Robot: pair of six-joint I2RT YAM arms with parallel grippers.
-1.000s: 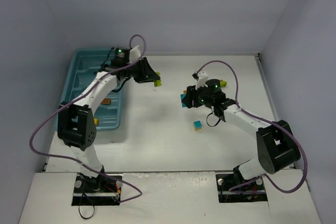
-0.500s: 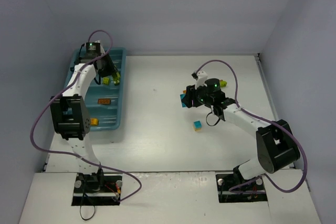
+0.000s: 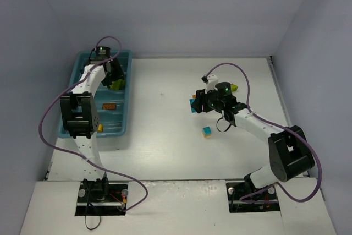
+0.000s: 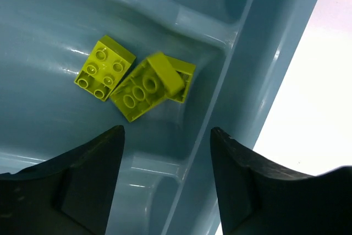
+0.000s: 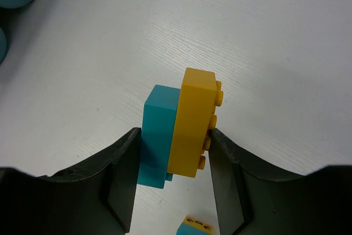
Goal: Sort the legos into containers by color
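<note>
- The left pincer (image 4: 165,138) hangs released over the far end of the tray (image 4: 275,53), its jaws spread wide with nothing between them.
- Beneath it, the lime bricks (image 4: 147,86) lie in the compartment next to the rim that borders the desk (image 3: 165,147). One lies flat with its studs up. Another just beside it is tilted over a lime piece that is partly hidden.
- Nearer along the tray, an orange brick (image 3: 109,105) lies in a compartment. A small yellow brick (image 3: 99,127) sits close to the tray's near end.
- The right pincer (image 5: 173,136) is clenched on a joined pair. Its jaws press on a cyan brick (image 5: 158,130) on one side and a yellow brick (image 5: 192,119) on the other.
- I cannot tell whether that pair touches the desk.
- A cyan-and-yellow brick (image 3: 207,131) stands alone on the desk, near the right pincer.
- A lime-yellow brick (image 3: 234,87) lies on the desk, partly hidden by the right arm.
</note>
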